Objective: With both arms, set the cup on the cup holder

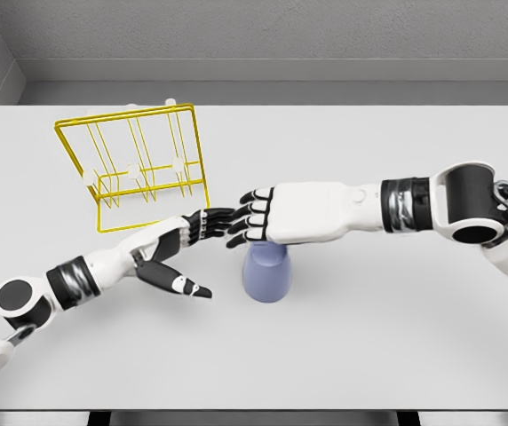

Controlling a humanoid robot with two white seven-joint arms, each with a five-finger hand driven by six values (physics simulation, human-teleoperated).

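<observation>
The cup (267, 273) stands upright on the table (396, 337), its long axis vertical, the narrower end uppermost, so it probably sits mouth down, though the rim is hidden. The right hand (276, 213) hovers directly over its top, palm down, fingers extended toward the left and holding nothing. The left hand (178, 248) lies just left of the cup, fingers spread, also holding nothing. The right hand is nearer. The yellow wire holder (138, 164) stands well apart, behind and to the left.
</observation>
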